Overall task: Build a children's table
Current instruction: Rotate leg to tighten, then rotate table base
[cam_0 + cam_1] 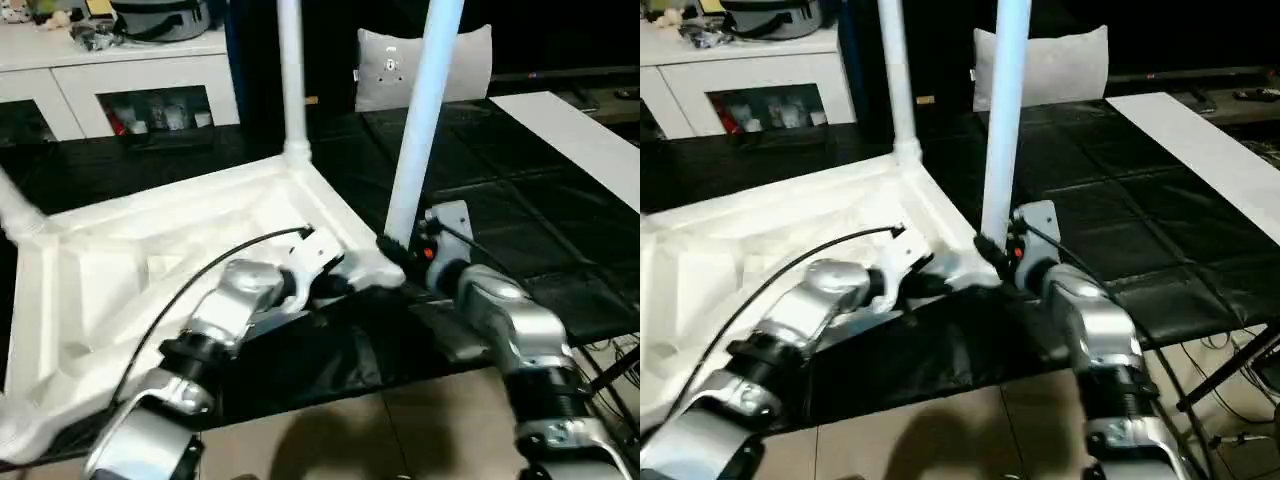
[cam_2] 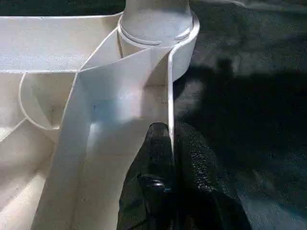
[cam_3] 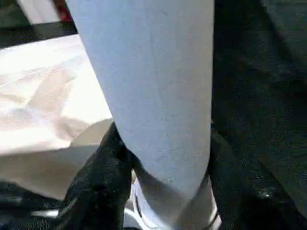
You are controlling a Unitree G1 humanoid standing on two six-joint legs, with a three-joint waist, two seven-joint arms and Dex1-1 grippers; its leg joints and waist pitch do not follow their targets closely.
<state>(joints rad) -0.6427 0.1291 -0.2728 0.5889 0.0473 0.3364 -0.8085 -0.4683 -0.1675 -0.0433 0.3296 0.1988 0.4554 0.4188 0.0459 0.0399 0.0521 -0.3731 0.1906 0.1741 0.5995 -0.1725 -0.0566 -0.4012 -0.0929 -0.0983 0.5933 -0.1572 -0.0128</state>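
Two long white tapered plastic tubes stand upright in the head views: the near leg (image 1: pixel 422 120) rises from the corner socket right at the right pincer (image 1: pixel 392 250), and the far leg (image 1: pixel 290 75) rises from the next corner, well beyond it. Both belong to the white plastic children's table (image 1: pixel 130 270), whose square top lies upside down on a raised table with a black, creased, faintly glossy cover, its ribbed underside up. The left pincer (image 1: pixel 335 268) sits at the top's raised rim, just beside the right one. Silver, smooth-cast forearms run back from both. Beyond the pincers a grey square cushion (image 1: pixel 450 60) leans upright, and a white cabinet with glass doors (image 1: pixel 120 85) stands farther off on the left pincer's side.

From the left wrist, two black pebbled fingers (image 2: pixel 160 158) are pressed together on the thin upright rim wall, one on each side of it; ahead sits the round socket collar with a leg seated in it.

From the right wrist, black fingers (image 3: pixel 103 177) flank the smooth, matte tube low down, touching it on both sides, just above its collar.
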